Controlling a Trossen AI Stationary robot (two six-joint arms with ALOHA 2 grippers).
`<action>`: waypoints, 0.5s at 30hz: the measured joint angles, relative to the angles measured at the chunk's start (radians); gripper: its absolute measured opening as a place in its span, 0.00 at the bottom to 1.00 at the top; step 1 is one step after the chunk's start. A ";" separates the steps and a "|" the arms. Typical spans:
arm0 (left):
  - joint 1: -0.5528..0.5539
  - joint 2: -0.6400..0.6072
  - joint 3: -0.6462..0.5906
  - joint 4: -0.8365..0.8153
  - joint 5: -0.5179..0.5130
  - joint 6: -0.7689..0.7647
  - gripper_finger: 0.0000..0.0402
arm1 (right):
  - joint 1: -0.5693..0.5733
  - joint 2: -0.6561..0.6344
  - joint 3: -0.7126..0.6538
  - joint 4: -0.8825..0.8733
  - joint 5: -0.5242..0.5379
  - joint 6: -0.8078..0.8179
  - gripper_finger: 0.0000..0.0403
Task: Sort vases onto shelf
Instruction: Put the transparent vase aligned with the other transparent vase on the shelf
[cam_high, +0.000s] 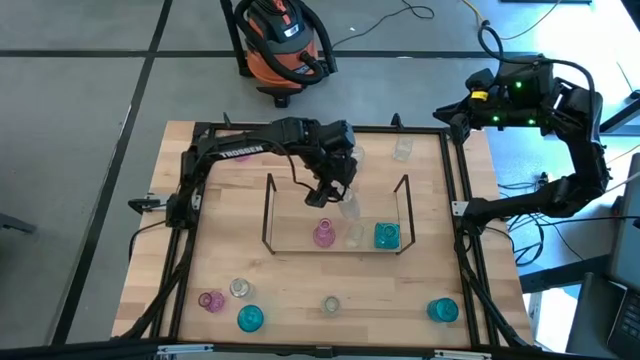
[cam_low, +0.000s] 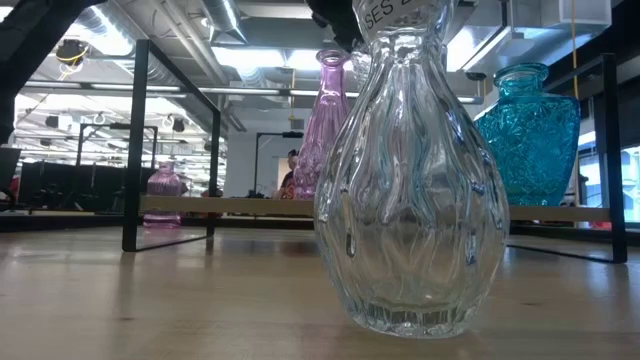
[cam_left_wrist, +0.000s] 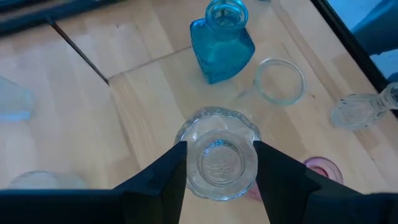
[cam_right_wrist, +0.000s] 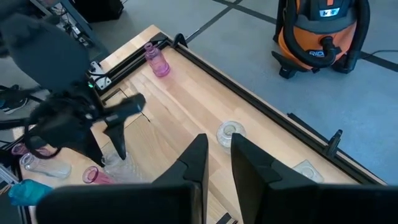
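Wooden surface (cam_high: 300, 290) is carrying the wire shelf (cam_high: 268, 215), where a pink vase (cam_high: 323, 235), a clear one and a teal vase (cam_high: 387, 236) are already standing. Left end effector (cam_left_wrist: 217, 163) is hovering over the shelf with its fingers (cam_left_wrist: 163, 177) spread either side of a clear scalloped vase (cam_left_wrist: 219, 160); whether they are actually touching the glass I cannot tell. Right end effector (cam_right_wrist: 216, 163), nearly closed and empty, is waiting beyond the surface's far right corner. Judgement: glass is rigid, smooth, slippery and breakable; gripping at the neck or rim looks safest. Neighbouring vases are crowding the placement spot; more are waiting along the near edge.
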 joint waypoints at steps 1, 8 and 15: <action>0.001 0.013 0.000 0.003 0.012 -0.006 0.41 | 0.000 0.000 0.000 0.000 0.000 0.000 0.13; -0.001 0.032 -0.001 0.037 0.028 -0.032 0.38 | 0.000 0.000 0.000 -0.032 -0.008 0.000 0.13; -0.001 0.052 -0.001 0.031 0.020 -0.032 0.38 | 0.000 0.000 0.000 -0.053 -0.008 0.000 0.13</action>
